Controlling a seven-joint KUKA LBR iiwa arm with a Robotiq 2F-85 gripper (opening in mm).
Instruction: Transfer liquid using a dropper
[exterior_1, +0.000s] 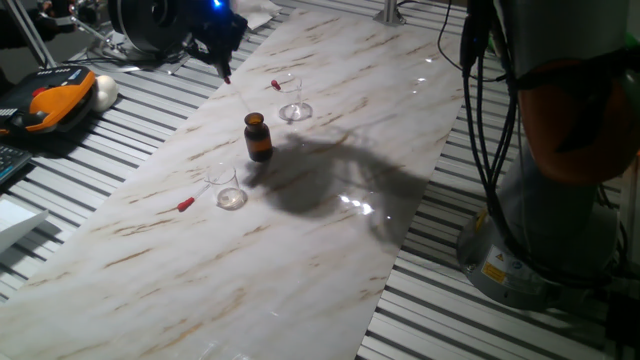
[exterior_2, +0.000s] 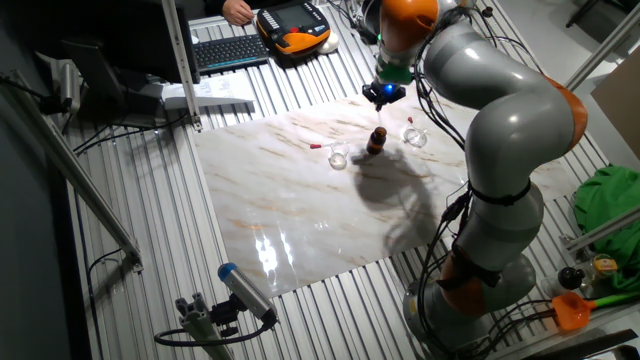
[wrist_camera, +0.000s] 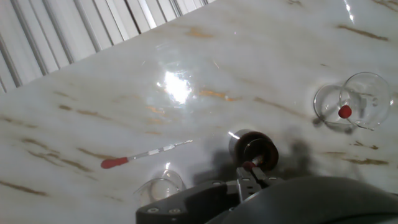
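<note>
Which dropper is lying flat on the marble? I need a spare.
The red-bulbed dropper beside the empty glass beaker; another dropper stands propped inside the farther beaker.

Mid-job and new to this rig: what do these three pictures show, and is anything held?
The grey-and-orange machine is a robot arm; its gripper is a two-fingered hand. Two pictures come from fixed cameras on different sides of the table, the third from a camera on the hand. On the table stand a brown bottle, a beaker holding a dropper, and a second beaker with a loose dropper beside it. The gripper pinches a third dropper above the bottle.
</note>
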